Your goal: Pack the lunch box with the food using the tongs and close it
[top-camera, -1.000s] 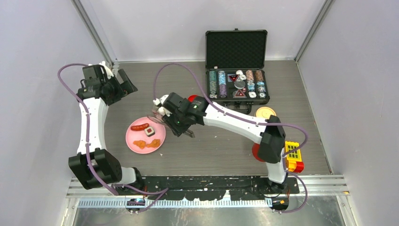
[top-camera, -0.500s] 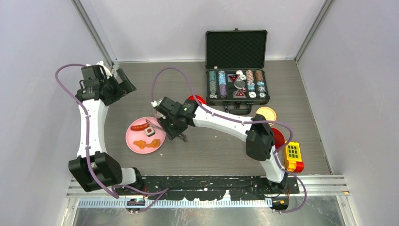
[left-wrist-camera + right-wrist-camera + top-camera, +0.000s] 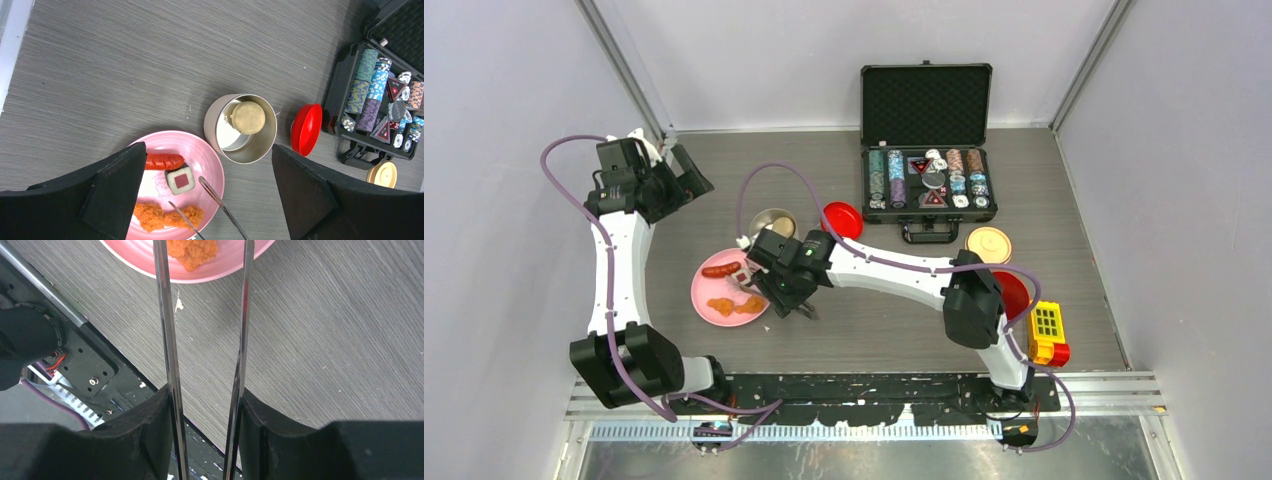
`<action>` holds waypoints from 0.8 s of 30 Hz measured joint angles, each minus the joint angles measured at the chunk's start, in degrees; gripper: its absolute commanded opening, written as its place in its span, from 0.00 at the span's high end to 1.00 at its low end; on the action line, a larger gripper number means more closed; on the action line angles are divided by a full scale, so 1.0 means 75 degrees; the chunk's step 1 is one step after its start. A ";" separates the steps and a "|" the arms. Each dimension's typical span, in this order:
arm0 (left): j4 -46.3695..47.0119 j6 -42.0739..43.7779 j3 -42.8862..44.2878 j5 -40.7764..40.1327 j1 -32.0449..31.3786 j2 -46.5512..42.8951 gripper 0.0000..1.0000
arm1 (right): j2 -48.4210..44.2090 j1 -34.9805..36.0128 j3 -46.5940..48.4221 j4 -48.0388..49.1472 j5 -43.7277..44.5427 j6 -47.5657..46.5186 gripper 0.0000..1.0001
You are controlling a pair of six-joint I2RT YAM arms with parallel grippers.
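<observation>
Right gripper (image 3: pixel 204 400) is partly closed on the tongs (image 3: pixel 168 340), 1 slim arm against each finger, so the tongs are held with their tips spread. Tongs: thin shiny metal, 2 straight arms. In the right wrist view the arms pass either side of an orange nugget (image 3: pixel 192 252) at the near edge of the pink plate (image 3: pixel 225 270); can't tell if they touch it.

Left gripper (image 3: pixel 206 146) is wide open, holding nothing, raised at the far left and looking down on the plate.

On the plate: red sausage (image 3: pixel 164 161) on the far side, white cube (image 3: pixel 180 180) with a red centre just beside it, 2 nuggets near side.

Steel bowl (image 3: pixel 241 128) is just right of and beyond the plate, uncovered, 1 pale round lump (image 3: pixel 248 117) inside. Red lid (image 3: pixel 842 218) lies right of the bowl. Beige disc lid (image 3: pixel 989 243) sits near the poker chip case (image 3: pixel 929 180), well apart from the bowl. Red canister (image 3: pixel 1014 292) is partly hidden behind the right arm, next to the yellow and red block toy (image 3: pixel 1047 333).
</observation>
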 measured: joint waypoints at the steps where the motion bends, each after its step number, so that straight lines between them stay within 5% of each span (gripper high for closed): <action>1: 0.0006 0.0000 -0.0012 0.0000 0.0000 -0.0009 0.02 | 0.0000 0.0015 -0.0017 0.0000 0.0026 0.0020 0.50; 24: 0.0055 -0.0009 -0.0111 0.0175 0.0044 -0.0026 0.01 | 0.0624 0.0251 0.0187 0.0085 0.0589 0.0271 0.53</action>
